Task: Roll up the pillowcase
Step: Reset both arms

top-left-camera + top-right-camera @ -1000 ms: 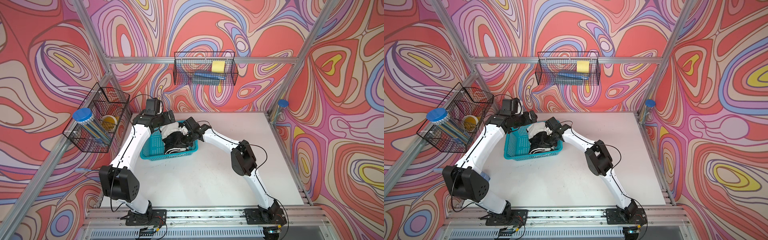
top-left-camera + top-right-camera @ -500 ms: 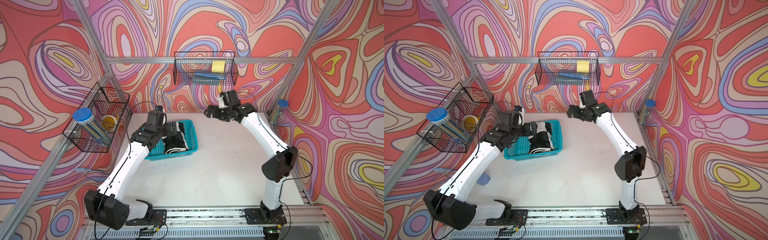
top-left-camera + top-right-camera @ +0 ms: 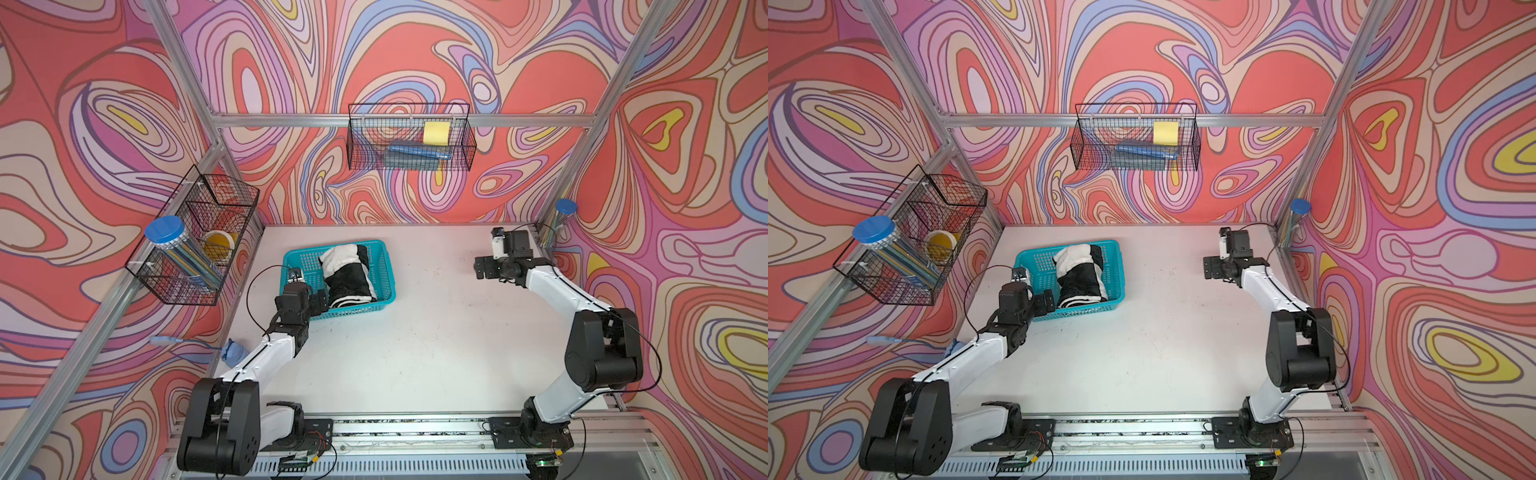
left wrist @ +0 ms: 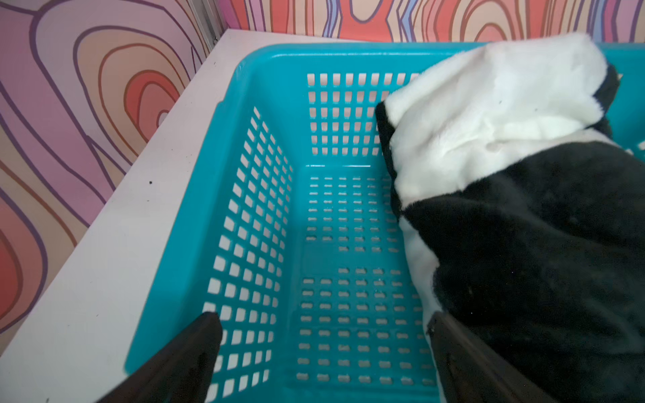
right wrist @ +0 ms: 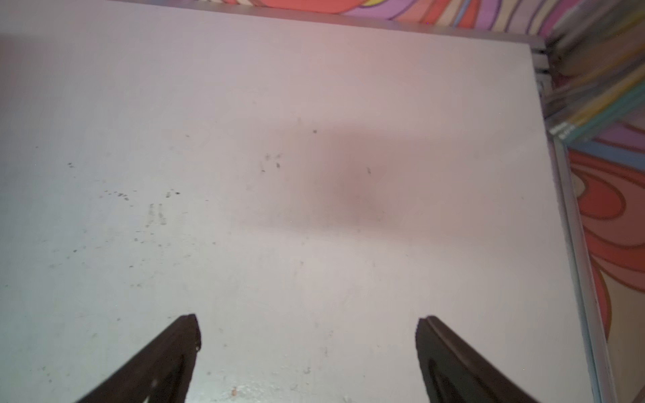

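Lying in the teal basket (image 3: 384, 270), pillowcase (image 3: 349, 272) is rolled; left hand (image 4: 324, 322), right hand (image 5: 309, 324) gape.

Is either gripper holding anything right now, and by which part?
Nothing is held. The left gripper is open at the basket, beside the pillowcase lying in it; the right gripper is open over the table.

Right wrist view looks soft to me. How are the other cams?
Right wrist: blurred, the table specks smeared, a soft shadow at centre. Left wrist: sharp on the basket holes and pillowcase pile. Both top views: crisp, evenly lit, no glare.
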Robot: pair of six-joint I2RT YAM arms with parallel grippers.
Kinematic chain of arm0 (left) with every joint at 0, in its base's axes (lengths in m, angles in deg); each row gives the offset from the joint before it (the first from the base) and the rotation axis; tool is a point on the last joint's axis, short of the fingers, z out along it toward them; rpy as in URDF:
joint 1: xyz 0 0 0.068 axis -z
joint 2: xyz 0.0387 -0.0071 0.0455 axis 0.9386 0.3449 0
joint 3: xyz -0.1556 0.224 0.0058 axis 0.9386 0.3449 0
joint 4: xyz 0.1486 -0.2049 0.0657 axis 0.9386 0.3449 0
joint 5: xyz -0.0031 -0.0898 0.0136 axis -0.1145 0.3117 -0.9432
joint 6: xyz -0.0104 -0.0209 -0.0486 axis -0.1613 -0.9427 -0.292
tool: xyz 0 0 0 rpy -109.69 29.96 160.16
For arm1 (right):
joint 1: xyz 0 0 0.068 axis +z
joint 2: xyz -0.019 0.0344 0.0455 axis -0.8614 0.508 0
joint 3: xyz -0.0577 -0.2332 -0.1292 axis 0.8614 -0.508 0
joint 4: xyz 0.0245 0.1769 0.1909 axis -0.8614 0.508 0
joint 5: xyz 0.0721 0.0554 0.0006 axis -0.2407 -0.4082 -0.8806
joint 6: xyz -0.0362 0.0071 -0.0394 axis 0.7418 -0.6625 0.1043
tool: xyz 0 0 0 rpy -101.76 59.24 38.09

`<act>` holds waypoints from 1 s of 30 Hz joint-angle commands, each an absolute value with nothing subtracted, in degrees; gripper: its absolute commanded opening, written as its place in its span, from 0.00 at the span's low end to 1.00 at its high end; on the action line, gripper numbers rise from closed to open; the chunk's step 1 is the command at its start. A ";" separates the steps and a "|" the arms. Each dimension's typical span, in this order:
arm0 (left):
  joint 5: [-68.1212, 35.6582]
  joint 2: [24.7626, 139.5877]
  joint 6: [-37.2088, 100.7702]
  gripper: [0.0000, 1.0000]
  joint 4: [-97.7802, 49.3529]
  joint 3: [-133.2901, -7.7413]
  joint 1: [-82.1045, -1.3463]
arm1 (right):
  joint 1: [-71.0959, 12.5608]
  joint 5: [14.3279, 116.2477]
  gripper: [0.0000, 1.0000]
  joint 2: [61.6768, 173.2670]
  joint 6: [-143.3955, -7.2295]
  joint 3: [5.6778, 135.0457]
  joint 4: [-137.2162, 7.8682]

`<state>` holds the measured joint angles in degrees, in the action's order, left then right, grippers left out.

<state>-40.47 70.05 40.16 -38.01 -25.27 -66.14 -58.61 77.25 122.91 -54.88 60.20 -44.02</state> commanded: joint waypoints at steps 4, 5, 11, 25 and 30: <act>-41.98 81.66 45.04 0.99 -69.71 -16.92 -68.22 | -65.24 67.73 0.98 117.32 -58.07 51.26 -67.20; -39.44 85.18 46.36 0.99 -73.97 -16.51 -68.24 | -66.05 67.45 0.98 117.45 -58.67 49.64 -68.87; -36.87 86.62 46.50 0.99 -80.63 -14.22 -68.82 | -67.09 64.88 0.98 120.75 -65.24 38.17 -86.61; -30.82 86.53 48.79 0.99 -70.73 -18.92 -68.85 | -63.21 68.62 0.98 125.94 -59.57 15.39 -127.01; -30.92 86.80 48.79 0.99 -71.52 -18.84 -68.78 | -62.48 70.02 0.98 126.73 -59.25 20.32 -119.49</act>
